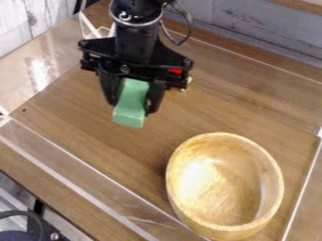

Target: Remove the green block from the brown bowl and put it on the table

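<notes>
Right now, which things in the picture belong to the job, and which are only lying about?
Belong to the job:
- green block, held in the end effector above the table
- brown bowl, now empty

Only lying about:
- clear plastic walls around the table
</notes>
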Tool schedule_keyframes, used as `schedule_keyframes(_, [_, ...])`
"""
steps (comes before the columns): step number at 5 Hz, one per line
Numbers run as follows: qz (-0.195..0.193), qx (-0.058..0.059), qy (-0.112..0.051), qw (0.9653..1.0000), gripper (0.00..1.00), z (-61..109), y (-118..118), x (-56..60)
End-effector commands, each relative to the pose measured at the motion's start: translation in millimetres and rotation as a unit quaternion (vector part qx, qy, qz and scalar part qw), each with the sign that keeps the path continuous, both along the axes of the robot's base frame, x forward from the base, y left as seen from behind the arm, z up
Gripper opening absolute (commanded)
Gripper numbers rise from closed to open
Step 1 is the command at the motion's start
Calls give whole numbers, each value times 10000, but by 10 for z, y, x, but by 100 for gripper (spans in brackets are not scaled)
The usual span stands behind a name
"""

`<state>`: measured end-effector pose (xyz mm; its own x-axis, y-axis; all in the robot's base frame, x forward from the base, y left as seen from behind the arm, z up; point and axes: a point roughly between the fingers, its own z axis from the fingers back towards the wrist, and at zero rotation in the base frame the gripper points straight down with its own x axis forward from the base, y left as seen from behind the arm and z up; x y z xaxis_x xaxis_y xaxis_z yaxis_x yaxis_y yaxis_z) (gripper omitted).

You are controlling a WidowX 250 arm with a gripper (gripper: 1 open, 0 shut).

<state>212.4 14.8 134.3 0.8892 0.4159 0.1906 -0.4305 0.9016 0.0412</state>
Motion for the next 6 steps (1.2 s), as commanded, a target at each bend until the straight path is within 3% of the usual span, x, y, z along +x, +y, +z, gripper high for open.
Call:
schedule_keyframes(1, [74,-13,-147,9999,0,-12,-1,45])
schedule_keyframes(3, [372,-5,-243,9990,0,-94,-154,-1])
schedule_keyframes(6, [774,-7,-487,9958,0,-56,-368,-37])
